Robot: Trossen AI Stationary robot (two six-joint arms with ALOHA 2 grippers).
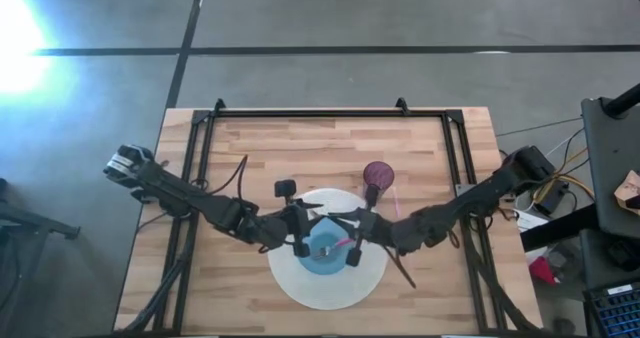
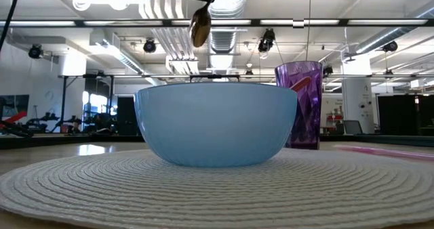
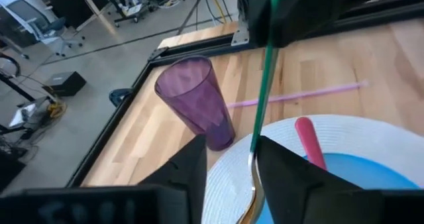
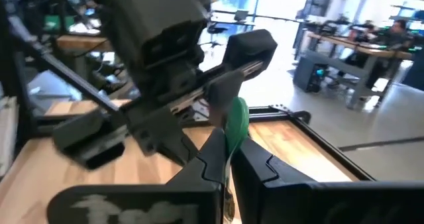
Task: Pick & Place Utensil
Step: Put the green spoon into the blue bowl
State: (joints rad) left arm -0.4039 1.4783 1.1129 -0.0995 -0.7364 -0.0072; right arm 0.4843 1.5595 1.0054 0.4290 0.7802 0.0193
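A spoon with a green handle (image 3: 266, 58) and a metal bowl end (image 2: 199, 27) hangs in the air over the blue bowl (image 2: 217, 124). The bowl stands on the round white placemat (image 1: 300, 288). My right gripper (image 4: 228, 144) is shut on the green handle. My left gripper (image 3: 232, 151) faces it over the bowl (image 1: 325, 253). Its fingers are open, and the spoon's thin neck (image 3: 254, 154) passes between them. A pink-handled utensil (image 3: 309, 143) lies in the bowl. My right gripper pinches the green handle (image 4: 236, 121) between its two fingers, coming in about level from the table's right side. The spoon reaches out ahead of the fingertips toward my left gripper, its metal end lowest, clear of the bowl. My left gripper: the neck runs close along one finger (image 3: 278, 164); whether they touch I cannot tell.
A purple cup (image 1: 377, 173) stands upright just beyond the placemat's far right rim. A thin pink straw (image 3: 298, 95) lies on the wood past it. A black frame (image 1: 330, 111) runs along the table's far edge and sides.
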